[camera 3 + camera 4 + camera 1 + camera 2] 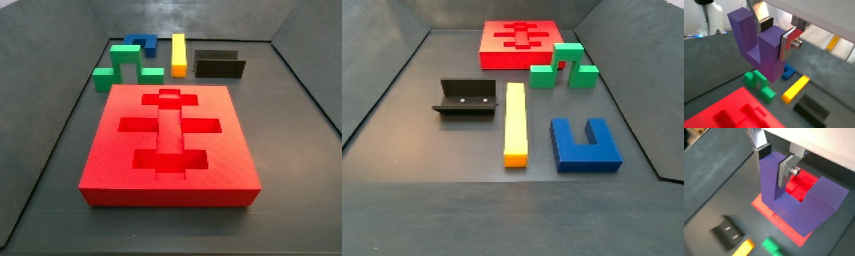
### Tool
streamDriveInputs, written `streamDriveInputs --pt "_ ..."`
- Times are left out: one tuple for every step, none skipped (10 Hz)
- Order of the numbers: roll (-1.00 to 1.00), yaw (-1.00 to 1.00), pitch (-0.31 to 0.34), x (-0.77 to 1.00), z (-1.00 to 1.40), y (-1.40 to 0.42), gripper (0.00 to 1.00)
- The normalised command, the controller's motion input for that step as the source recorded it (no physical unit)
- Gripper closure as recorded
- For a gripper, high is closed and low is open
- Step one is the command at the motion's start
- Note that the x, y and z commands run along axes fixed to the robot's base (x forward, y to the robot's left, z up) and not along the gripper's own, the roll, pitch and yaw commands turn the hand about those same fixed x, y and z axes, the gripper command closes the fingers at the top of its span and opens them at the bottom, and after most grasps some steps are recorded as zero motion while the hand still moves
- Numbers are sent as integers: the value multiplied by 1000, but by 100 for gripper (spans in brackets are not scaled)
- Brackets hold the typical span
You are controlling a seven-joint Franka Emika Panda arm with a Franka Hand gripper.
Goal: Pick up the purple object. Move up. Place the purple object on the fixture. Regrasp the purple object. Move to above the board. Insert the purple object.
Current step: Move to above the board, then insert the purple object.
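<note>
My gripper [776, 35] is shut on one prong of the purple object [757, 45], a dark purple U-shaped block held high above the floor. It shows in both wrist views, with the base bar hanging down [797, 203]. The red board [804, 183] lies below it, and its near end shows in a wrist view [724, 112]. The black fixture [812, 111] stands on the floor beside the yellow bar, also seen in both side views [219, 64] [466, 98]. The board fills the near part of a side view [227, 160]. Neither side view shows the gripper or the purple object.
A green block stands by the board's end. A yellow bar [515, 122] lies between the fixture and a blue U-shaped block [585, 143]. Dark walls enclose the grey floor.
</note>
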Motion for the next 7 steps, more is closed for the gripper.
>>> streamDriveInputs --pt "-1000 -2 74 -156 30 -112 100" --pt "-946 5 38 -100 6 -23 100" --pt "-806 3 22 -85 8 0 100" --pt "-435 2 -14 -68 2 20 100" --pt "-307 0 -29 -53 -4 16 100" --pt "-9 0 0 91 -34 0 100" --pt "-21 0 -26 394 -71 -171 100"
